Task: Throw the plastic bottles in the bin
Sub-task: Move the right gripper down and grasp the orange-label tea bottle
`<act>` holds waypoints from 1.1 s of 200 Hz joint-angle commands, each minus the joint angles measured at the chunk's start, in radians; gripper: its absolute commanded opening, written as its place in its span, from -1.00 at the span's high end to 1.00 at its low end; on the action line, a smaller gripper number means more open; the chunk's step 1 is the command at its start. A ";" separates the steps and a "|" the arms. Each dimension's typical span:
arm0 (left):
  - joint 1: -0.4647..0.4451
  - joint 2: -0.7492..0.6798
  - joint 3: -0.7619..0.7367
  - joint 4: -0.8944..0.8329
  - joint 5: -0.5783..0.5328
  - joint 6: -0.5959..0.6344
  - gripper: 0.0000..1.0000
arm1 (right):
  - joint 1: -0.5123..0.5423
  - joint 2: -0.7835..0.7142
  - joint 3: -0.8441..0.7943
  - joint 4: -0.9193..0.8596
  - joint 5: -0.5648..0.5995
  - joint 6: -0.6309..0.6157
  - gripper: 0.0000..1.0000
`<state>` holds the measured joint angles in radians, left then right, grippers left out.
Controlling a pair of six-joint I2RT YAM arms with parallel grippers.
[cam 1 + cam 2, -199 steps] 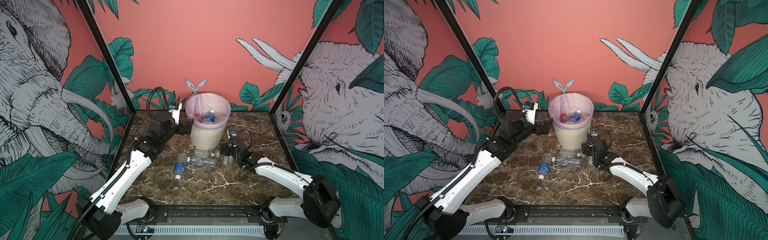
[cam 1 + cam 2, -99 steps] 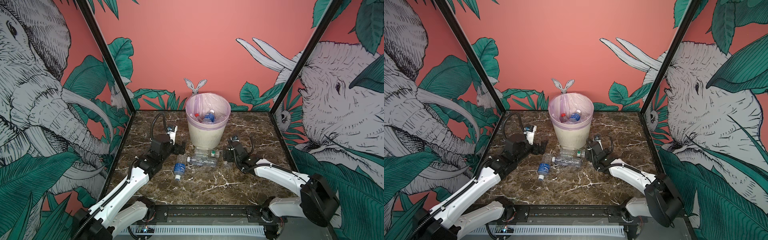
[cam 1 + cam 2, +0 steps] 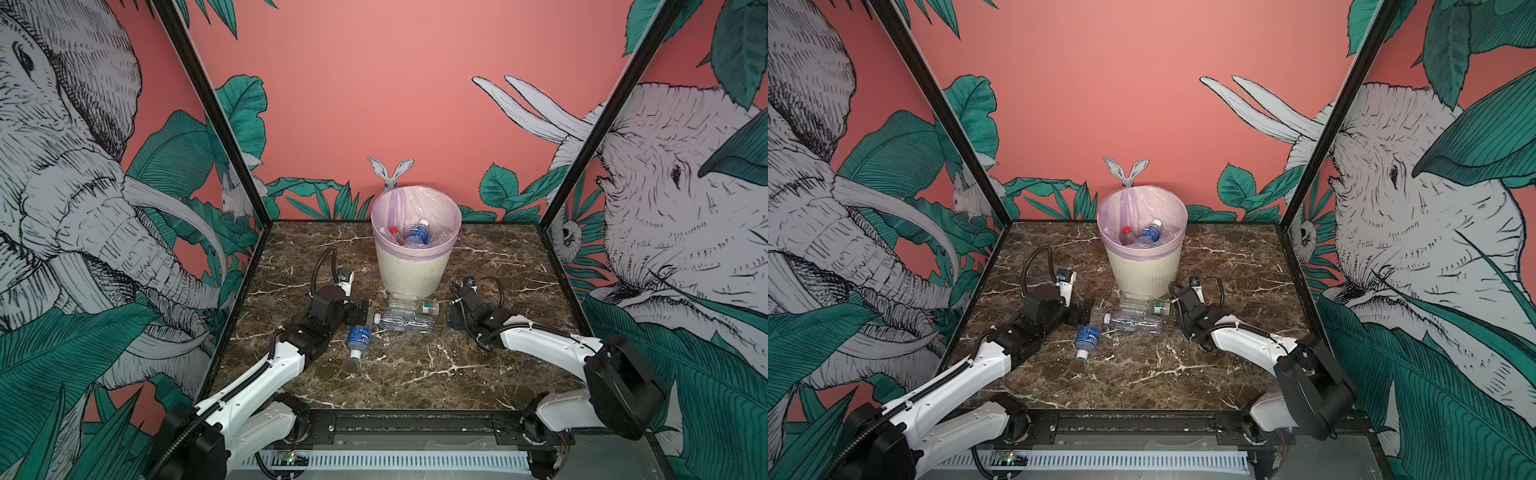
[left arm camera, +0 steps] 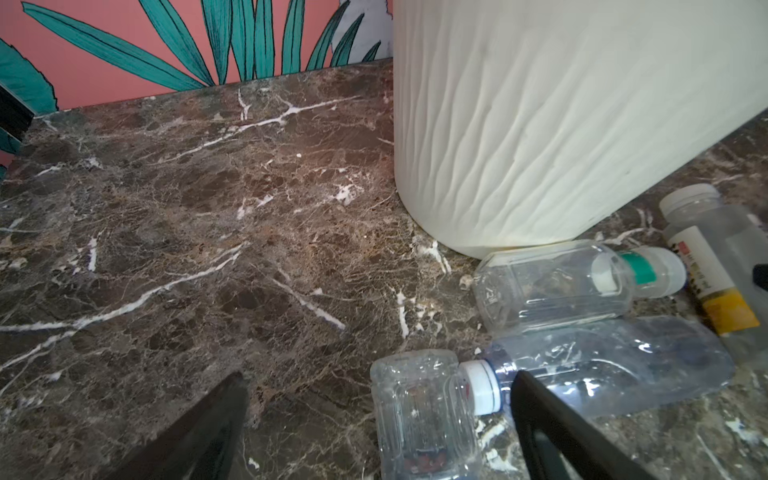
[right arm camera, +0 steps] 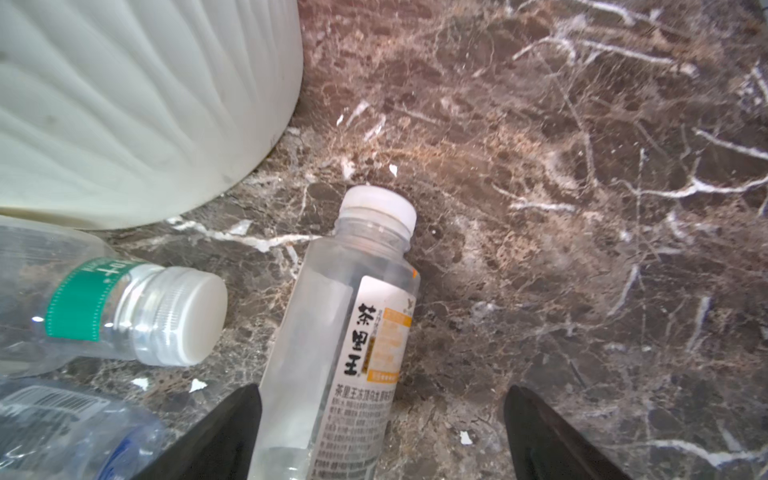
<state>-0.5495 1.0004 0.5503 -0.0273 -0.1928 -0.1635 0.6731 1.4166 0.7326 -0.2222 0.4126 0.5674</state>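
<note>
Lying within right hand [image 5: 380,388]: nothing

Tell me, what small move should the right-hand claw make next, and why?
Probably close on the white-yellow labelled bottle. In the right wrist view the right gripper is open, and that bottle lies on its side on the marble tabletop, between the fingers and nearer one of them. It is not yet held, and the bin stands close by for the drop.
</note>
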 commanded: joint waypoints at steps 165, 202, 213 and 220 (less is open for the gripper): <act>-0.004 0.060 -0.071 0.155 -0.007 -0.001 -0.99 | -0.005 0.116 0.038 -0.002 -0.080 0.033 -0.68; -0.003 0.073 -0.066 0.155 -0.006 -0.001 -0.99 | -0.003 0.129 0.025 0.002 -0.105 0.033 -0.60; -0.003 0.079 -0.066 0.155 -0.006 -0.002 -0.99 | -0.001 0.136 0.024 0.002 -0.112 0.032 -0.60; -0.003 0.081 -0.066 0.153 -0.004 -0.002 -0.99 | 0.000 0.140 0.024 0.003 -0.113 0.032 -0.60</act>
<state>-0.5491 1.0756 0.4576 0.1146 -0.1993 -0.1612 0.6731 1.5372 0.7700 -0.2214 0.3134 0.5972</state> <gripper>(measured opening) 0.995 0.800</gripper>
